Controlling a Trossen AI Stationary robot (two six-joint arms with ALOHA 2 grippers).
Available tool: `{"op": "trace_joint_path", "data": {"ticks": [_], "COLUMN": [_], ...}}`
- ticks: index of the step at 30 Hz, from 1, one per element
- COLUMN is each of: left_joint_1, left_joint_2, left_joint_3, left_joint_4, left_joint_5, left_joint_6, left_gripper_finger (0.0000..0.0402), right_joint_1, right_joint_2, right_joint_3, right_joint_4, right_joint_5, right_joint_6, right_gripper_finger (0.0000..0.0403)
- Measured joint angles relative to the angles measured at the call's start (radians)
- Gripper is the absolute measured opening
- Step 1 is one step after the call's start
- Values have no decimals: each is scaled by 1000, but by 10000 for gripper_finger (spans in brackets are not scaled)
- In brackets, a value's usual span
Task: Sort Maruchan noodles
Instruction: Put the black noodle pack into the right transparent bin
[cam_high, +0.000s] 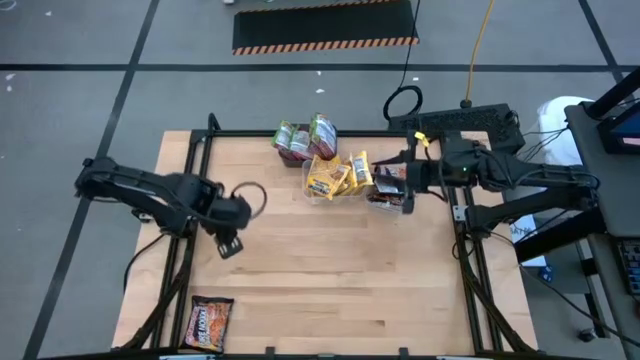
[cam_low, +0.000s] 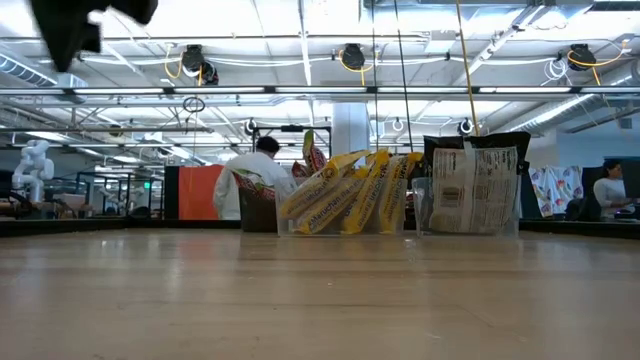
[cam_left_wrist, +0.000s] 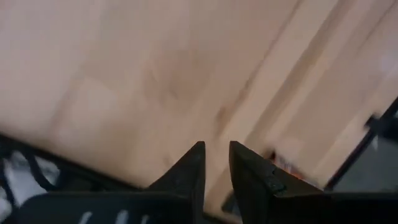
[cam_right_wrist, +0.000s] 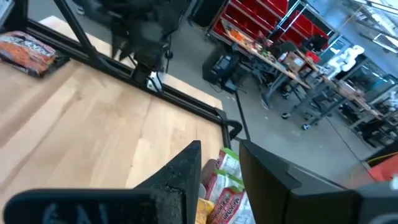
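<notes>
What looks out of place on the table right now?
One orange ramen packet lies alone near the table's front left corner, far from the yellow packets, green-edged packets and dark packets grouped at the back.

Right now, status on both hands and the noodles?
Left hand mid-table, empty. Right hand open over dark packets. Yellow packets binned; one orange packet loose at the near edge.

Counting by the yellow packets (cam_high: 337, 175) in the middle tub: around four of those, three green ones (cam_high: 305, 137) just beside them, one or two dark ones (cam_high: 388, 190) opposite, one orange packet (cam_high: 208, 323) well apart.
</notes>
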Motion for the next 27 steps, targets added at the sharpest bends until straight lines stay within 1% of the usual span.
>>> {"op": "trace_joint_path", "data": {"ticks": [2, 5, 10, 12, 17, 21, 23, 27], "left_joint_1": [-25, -68, -143, -176, -264, -325, -347, -380], "left_joint_2": [15, 28, 27, 26, 26, 26, 26, 26], "left_joint_3": [-57, -159, -334, -386, -493, -553, -574, -608], "left_joint_4": [17, 88, 332, 417, 629, 761, 794, 806], "left_joint_5": [57, 142, 321, 365, 373, 373, 367, 316], "left_joint_6": [-23, -67, -162, -192, -287, -316, -328, -335], "left_gripper_finger": [83, 85, 85, 85, 86, 86, 86, 86], "right_joint_1": [16, 31, 44, 48, 50, 50, 50, 49], "right_joint_2": [1, 0, 0, 0, 1, 1, 1, 1], "right_joint_3": [0, 0, 0, 0, 0, 0, 0, 0], "right_joint_4": [-2, -2, -1, -1, -1, -1, -1, -1], "right_joint_5": [29, 33, 32, 32, 32, 32, 32, 32], "right_joint_6": [-4, -9, -10, -10, -9, -9, -8, -8], "right_gripper_finger": [102, 102, 102, 102, 102, 102, 102, 102]}}
